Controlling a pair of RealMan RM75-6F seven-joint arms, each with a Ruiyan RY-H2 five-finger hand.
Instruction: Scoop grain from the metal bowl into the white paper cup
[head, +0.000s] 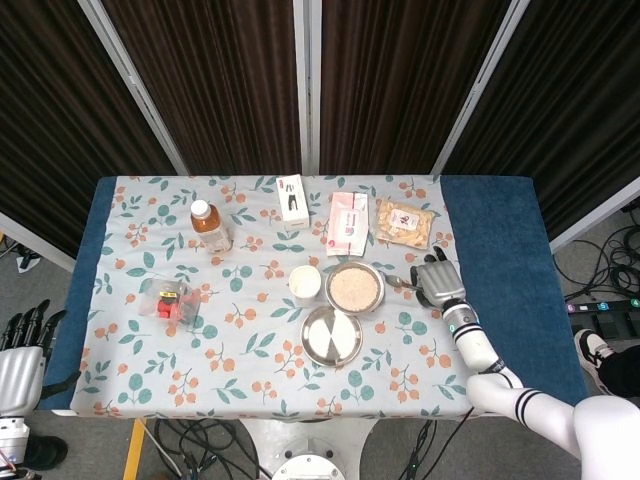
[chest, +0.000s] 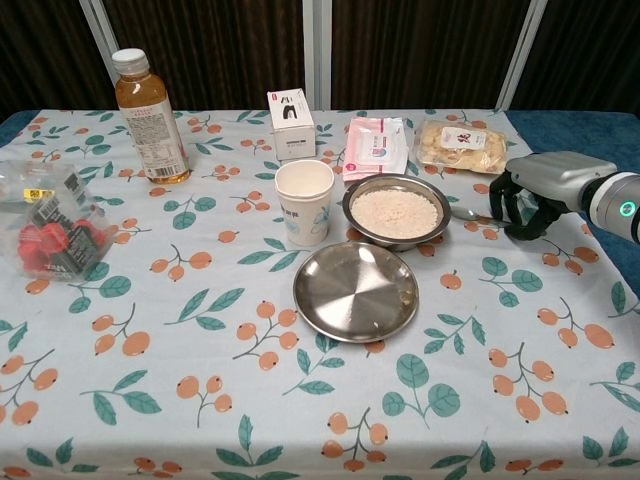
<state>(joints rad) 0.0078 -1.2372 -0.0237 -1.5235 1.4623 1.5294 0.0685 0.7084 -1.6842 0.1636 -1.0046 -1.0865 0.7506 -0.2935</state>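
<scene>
The metal bowl (head: 354, 288) (chest: 396, 212) holds pale grain and stands right of centre, with the white paper cup (head: 305, 282) (chest: 304, 200) upright just to its left. A metal spoon (chest: 468, 214) (head: 398, 284) lies on the cloth right of the bowl. Its handle runs under my right hand (head: 438, 283) (chest: 540, 180), whose fingers curl down over the handle's end. Whether they grip it is hidden. My left hand (head: 22, 345) hangs off the table's left edge, fingers apart, holding nothing.
An empty metal plate (chest: 355, 290) sits in front of the bowl. Along the back stand a tea bottle (chest: 148, 103), a small white box (chest: 291, 123), a pink packet (chest: 376, 145) and a snack bag (chest: 461, 145). A clear bag of red items (chest: 45, 230) lies at the left.
</scene>
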